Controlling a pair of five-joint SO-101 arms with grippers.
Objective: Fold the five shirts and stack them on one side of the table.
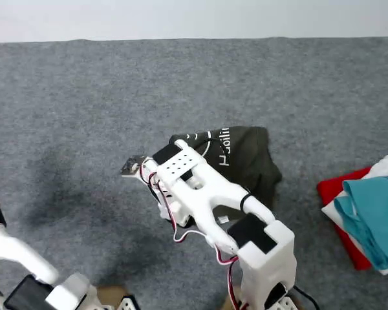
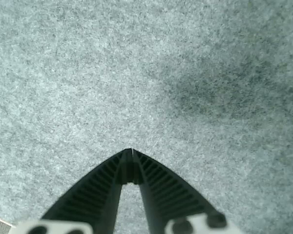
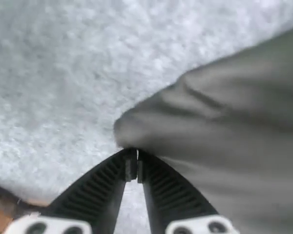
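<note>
A dark shirt (image 1: 242,158) with white print lies bunched near the middle of the grey table (image 1: 84,110). My right arm reaches over its near-left part. In the right wrist view my right gripper (image 3: 132,163) is shut, its tips pinching the rounded edge of the dark shirt (image 3: 224,141), which rises as a fold off the table. My left gripper (image 2: 132,163) is shut on nothing above bare grey table (image 2: 88,73). The left arm (image 1: 26,271) sits at the near left corner. Red (image 1: 339,206), white and teal (image 1: 375,216) shirts lie piled at the right edge.
The table's left and far parts are bare grey felt. A pale wall (image 1: 194,19) runs behind the far edge. The right arm's white base (image 1: 265,265) with loose cables stands at the near edge.
</note>
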